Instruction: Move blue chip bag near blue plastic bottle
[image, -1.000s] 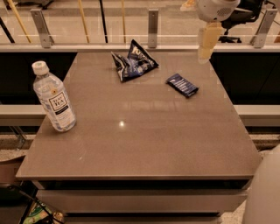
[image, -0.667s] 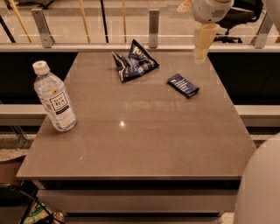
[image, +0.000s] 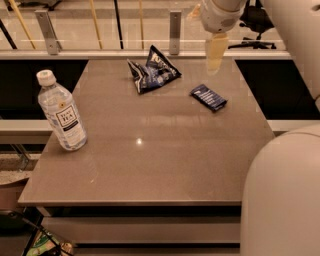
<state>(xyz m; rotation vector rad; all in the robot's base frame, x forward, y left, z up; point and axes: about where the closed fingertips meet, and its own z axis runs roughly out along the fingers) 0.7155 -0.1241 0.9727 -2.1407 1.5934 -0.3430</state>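
Above the table's (image: 165, 150) far edge hangs the gripper claw (image: 216, 52), apart or together I cannot tell, likely poised for the blue chip bag (image: 152, 70) lying unheld just left below it; the bottle (image: 62, 112) stands well left.

We've got one camera view. It sits high on the near side of the table (image: 150, 170) and looks down and forward across it, toward the glass railing (image: 100, 30) past the far edge. We're near: the tabletop fills most of the frame, blue plastic bottle (image: 61, 112) at left, blue chip bag (image: 152, 72) far centre. The robot's pale body (image: 280, 195) blocks our lower right corner. The gripper (image: 216, 52) hangs top right, over the table's far edge.
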